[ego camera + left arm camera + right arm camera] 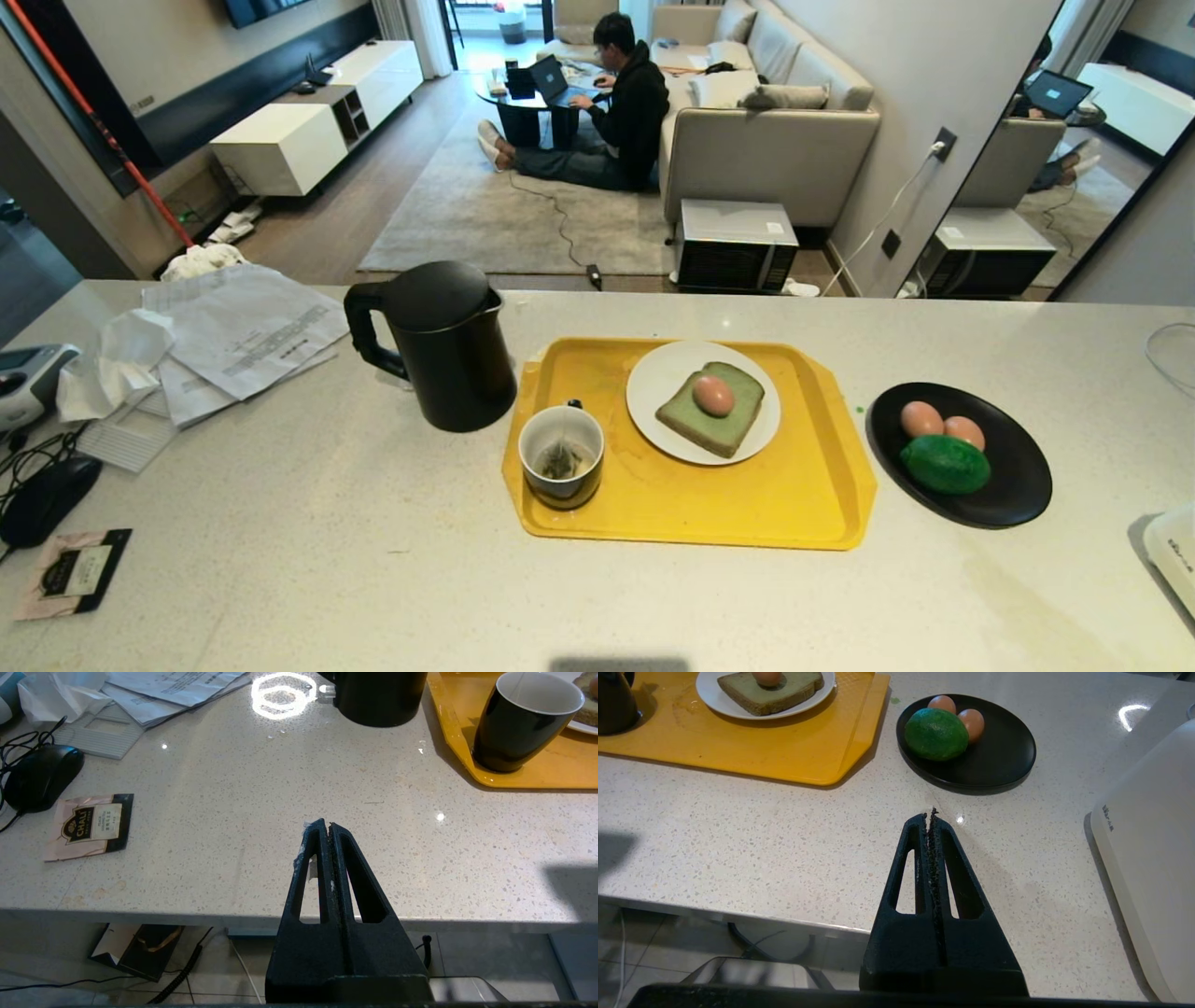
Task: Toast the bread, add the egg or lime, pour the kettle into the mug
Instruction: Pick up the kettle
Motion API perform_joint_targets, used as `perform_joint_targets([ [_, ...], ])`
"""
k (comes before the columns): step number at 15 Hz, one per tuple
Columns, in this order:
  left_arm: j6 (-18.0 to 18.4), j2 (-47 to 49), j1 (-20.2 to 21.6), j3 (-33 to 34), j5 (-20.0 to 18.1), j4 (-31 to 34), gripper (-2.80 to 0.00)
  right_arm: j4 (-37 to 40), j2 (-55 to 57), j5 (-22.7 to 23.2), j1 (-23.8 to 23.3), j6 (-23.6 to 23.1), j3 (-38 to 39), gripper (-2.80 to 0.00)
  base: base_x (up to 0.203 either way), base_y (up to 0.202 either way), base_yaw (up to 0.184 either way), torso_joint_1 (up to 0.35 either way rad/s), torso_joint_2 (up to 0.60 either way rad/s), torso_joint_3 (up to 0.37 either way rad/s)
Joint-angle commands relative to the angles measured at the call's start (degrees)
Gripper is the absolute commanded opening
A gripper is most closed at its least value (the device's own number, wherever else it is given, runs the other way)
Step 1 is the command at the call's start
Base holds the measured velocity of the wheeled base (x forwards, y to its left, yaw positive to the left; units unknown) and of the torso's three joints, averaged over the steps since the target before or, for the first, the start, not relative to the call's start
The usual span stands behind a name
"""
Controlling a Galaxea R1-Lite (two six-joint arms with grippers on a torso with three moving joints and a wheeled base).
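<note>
From above, a pinkish egg [713, 395] sits on pale green bread [711, 409] on the yellow plastic tray [803, 504], beside the dark mug [561, 455]; the matte black kettle [439, 343] stands just left of the tray. The left gripper [326, 825] is pinched tight and empty near the counter edge. The right gripper [928, 815] is likewise clamped on nothing, short of the bumpy lime [936, 734].

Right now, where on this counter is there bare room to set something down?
Bare speckled stone runs along the near edge, in front of the yellow plastic tray, and between the tall matte black kettle and the pink tea sachet. A narrow strip separates tray and round black plate. The far-left corner is crowded with papers.
</note>
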Motion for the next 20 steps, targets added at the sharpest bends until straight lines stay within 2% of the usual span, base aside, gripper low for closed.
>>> perform_joint_targets([
  [1,0.0,0.0,0.0,0.1,0.0,0.0,-2.8,0.0,0.0,0.0,0.0,-0.1,0.0,-2.8,0.0,0.0,0.0,-0.137,0.25,0.105],
  [6,0.1,0.0,0.0,0.0,0.0,0.0,-2.8,0.0,0.0,0.0,0.0,-0.1,0.0,-2.8,0.0,0.0,0.0,-0.153,0.3,0.147],
  [12,0.1,0.0,0.0,0.0,0.0,0.0,-2.8,0.0,0.0,0.0,0.0,-0.1,0.0,-2.8,0.0,0.0,0.0,-0.166,0.31,0.273],
  [20,-0.1,0.0,0.1,0.0,-0.1,0.0,-2.8,0.0,0.0,0.0,0.0,-0.2,0.0,-2.8,0.0,0.0,0.0,-0.174,0.33,0.151],
])
